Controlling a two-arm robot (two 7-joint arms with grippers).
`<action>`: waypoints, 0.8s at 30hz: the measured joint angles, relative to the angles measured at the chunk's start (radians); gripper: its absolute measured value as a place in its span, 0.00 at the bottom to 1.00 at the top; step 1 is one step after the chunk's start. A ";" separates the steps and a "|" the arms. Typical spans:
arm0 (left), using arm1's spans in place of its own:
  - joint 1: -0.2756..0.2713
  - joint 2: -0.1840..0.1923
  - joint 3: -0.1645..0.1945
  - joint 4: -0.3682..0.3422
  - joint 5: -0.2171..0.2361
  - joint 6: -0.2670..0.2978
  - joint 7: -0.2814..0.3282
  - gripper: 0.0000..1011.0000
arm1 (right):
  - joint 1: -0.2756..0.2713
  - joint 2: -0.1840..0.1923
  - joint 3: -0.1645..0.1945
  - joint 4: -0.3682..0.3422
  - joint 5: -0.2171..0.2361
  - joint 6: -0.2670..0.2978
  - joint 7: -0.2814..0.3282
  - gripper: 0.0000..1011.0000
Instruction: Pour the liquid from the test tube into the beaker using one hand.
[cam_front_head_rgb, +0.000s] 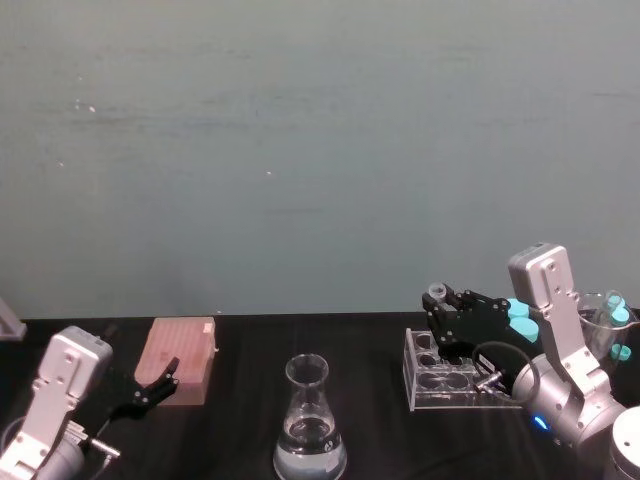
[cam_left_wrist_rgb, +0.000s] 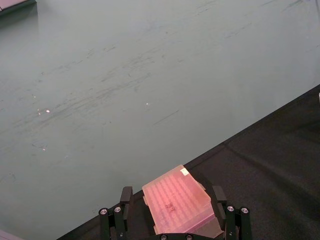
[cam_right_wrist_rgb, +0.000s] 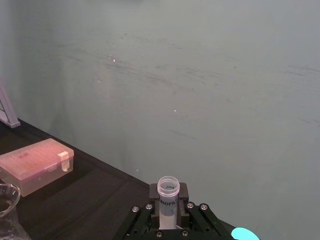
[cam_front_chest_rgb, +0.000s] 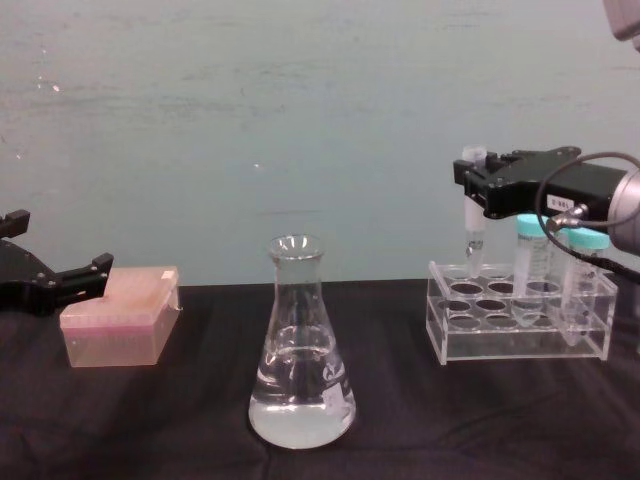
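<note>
- One arm does the job: the right gripper (cam_front_chest_rgb: 473, 205) has its jaws closed on the test tube (cam_front_chest_rgb: 472, 212), upright, just above the rack (cam_front_chest_rgb: 515, 322).
- The beaker (cam_front_chest_rgb: 299, 350) stands well to that gripper's left, mouth up, with clear liquid (cam_front_chest_rgb: 300, 412) in its base.
- The left gripper (cam_front_head_rgb: 150, 390) waits open by the pink box (cam_front_head_rgb: 180, 358), holding nothing.
</note>
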 joint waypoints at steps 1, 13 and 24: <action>0.000 0.000 0.000 0.000 0.000 0.000 0.000 0.99 | 0.002 -0.001 0.000 0.005 0.001 -0.001 0.001 0.21; 0.000 0.000 0.000 0.000 0.000 0.000 0.000 0.99 | 0.055 -0.010 -0.014 0.105 0.007 -0.046 0.030 0.21; 0.000 0.000 0.000 0.000 0.000 0.000 0.000 0.99 | 0.097 -0.022 -0.030 0.186 0.004 -0.067 0.040 0.21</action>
